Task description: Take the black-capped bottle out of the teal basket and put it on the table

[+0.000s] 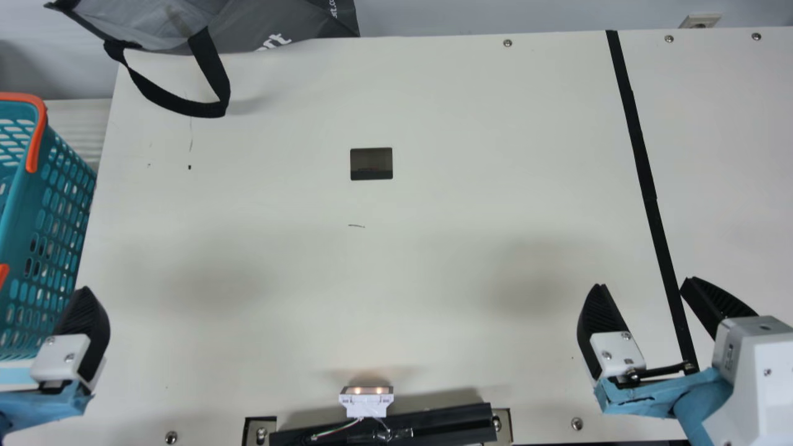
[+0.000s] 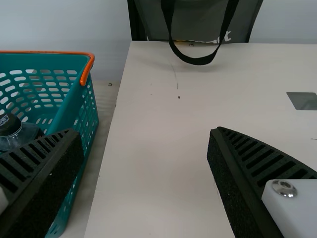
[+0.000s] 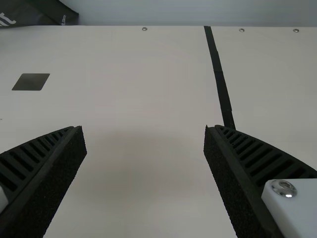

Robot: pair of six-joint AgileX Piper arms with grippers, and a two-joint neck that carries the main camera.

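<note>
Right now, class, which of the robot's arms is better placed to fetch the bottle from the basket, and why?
Left, I'd judge. The left gripper, open and empty, is near the teal basket that holds the black-capped bottle; the right gripper is far across the table.

Diffuse light, shadows [image 1: 533, 279] soft (quite blurry-edged).

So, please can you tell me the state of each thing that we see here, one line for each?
Black-capped bottle: cap on, inside the basket; fill level cannot be told.
Teal basket: upright, beside the table.
Orange handle: folded down along the rim.
Left gripper: open, empty.
Right gripper: open, empty.
Bag strap: looped down over the table's far part.
Small white device: lights on.
</note>
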